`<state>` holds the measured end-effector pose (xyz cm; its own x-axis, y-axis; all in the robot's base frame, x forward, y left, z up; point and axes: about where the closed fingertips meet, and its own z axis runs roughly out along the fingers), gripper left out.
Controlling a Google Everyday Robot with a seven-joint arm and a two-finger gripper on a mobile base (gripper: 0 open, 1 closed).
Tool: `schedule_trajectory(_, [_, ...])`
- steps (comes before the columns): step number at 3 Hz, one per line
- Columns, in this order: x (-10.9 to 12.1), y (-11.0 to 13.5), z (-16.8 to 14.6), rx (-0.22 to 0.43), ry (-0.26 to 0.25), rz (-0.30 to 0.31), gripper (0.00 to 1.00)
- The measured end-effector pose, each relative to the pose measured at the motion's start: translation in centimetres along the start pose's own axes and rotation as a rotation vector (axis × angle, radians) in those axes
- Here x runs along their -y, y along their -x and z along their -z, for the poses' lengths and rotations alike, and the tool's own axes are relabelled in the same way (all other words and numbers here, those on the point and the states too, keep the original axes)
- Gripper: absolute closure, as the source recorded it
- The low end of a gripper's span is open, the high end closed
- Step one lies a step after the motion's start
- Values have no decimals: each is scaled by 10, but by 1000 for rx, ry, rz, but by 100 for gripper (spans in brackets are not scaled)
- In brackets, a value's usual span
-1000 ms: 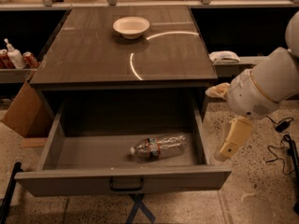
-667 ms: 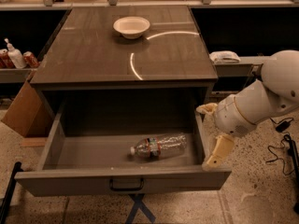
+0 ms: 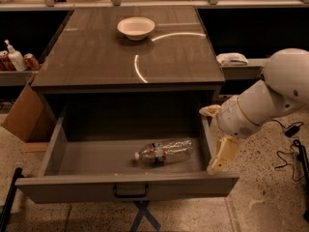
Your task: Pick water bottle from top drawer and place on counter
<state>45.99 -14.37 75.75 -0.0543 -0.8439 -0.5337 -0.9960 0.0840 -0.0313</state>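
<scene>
You are facing a small clear crinkled plastic water bottle (image 3: 164,151) lying sideways in the grey-brown wooden top drawer (image 3: 128,185), probably light, crushable and slippery, best taken across its labelled middle; the two-finger gripper (image 3: 211,140) is hanging beside the drawer's right wall, jaws seemingly spread, empty.

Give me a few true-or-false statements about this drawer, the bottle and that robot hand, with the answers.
1. The water bottle lies on its side inside the top drawer. True.
2. The gripper is holding the water bottle. False: it hangs open and empty by the drawer's right-hand wall in the camera view, apart from the bottle.
3. A white bowl sits on the counter. True.
4. The top drawer is shut. False: it is pulled out, with its inside in view.
5. The water bottle has no cap. False: a white cap is on its end.
</scene>
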Motion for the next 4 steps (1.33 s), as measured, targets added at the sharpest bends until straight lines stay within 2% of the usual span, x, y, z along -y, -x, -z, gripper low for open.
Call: schedule_trajectory(4, [14,15,-24,-46,21,56,0])
